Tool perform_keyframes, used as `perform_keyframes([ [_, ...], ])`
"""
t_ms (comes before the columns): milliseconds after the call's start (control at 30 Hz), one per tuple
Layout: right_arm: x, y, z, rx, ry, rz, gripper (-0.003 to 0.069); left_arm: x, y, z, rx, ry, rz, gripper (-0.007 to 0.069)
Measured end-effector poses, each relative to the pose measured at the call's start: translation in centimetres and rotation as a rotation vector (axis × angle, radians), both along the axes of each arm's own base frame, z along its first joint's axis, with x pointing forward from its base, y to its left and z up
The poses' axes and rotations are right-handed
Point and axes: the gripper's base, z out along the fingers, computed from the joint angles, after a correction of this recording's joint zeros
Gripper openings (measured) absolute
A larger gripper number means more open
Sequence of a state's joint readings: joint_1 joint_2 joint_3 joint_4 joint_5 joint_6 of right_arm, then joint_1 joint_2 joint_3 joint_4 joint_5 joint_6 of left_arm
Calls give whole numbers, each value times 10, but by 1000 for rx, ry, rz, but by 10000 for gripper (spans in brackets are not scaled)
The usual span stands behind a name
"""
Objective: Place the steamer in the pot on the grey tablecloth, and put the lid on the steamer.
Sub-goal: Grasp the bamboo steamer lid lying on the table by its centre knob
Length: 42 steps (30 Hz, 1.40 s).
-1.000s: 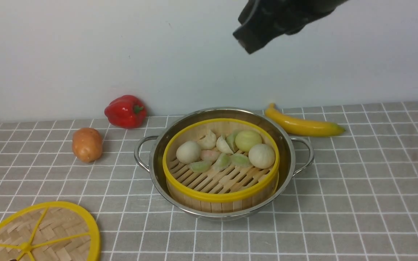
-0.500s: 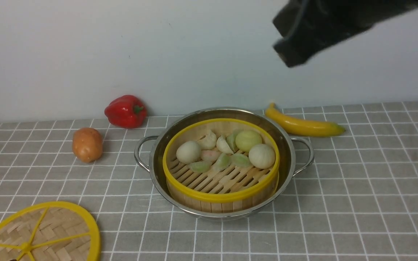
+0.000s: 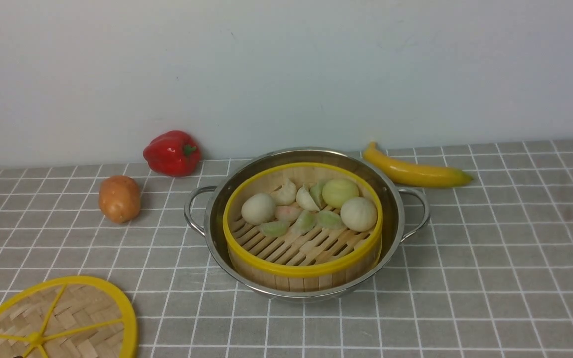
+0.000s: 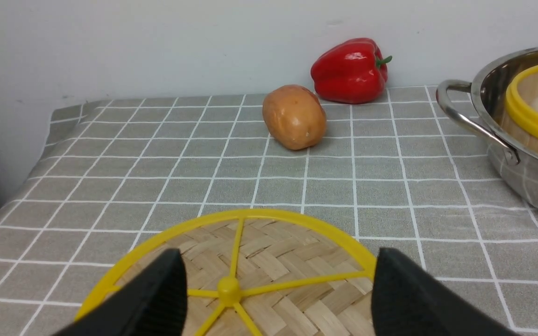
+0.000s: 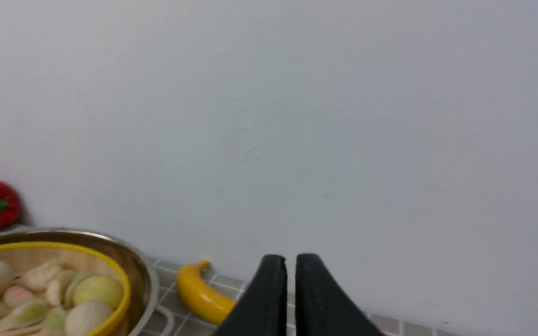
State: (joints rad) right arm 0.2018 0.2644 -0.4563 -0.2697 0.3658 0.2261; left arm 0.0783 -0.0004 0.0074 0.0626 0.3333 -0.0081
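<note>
The right fingers point(image 5: 284, 294), nearly together and empty, have left the front view, so the steamer point(image 3: 304, 248) sits clear in the pot point(image 3: 396, 248) away from them, and the lid point(image 4: 287, 261) beneath the wide-spread left fingers point(image 4: 278, 284) seems next.

Our left gripper point(image 4: 280, 275) shows two dark, blackish fingers with blunt, rounded ends, blurred in the left wrist view. Our right gripper point(image 5: 290, 261) has slim black fingers that broaden away from their squarish tips, their surfaces too soft-focused for finer detail.
</note>
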Motion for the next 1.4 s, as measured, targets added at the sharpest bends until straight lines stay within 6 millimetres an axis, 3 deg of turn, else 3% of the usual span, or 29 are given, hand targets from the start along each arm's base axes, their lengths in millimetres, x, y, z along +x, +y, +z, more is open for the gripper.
perform_keyframes([
  [167,-15,-7,-36,32,-29,-90,76,0,0,0,0,0,0,492],
  [233,-15,-7,-46,45,-17,-95,80,0,0,0,0,0,0,492],
  [300,-13,-6,-73,88,36,-93,89,0,0,0,0,0,0,492],
  [333,-13,-6,-73,91,33,-93,90,0,0,0,0,0,0,492],
  [400,-11,-6,-99,110,83,-94,95,0,0,0,0,0,0,492],
  [533,-9,-6,-124,142,156,-103,106,0,0,0,0,0,0,492],
  [967,-8,-5,-141,213,243,-112,153,0,0,0,0,3,0,492],
  [1400,-8,-5,-140,215,229,-108,199,0,0,0,0,3,0,492],
])
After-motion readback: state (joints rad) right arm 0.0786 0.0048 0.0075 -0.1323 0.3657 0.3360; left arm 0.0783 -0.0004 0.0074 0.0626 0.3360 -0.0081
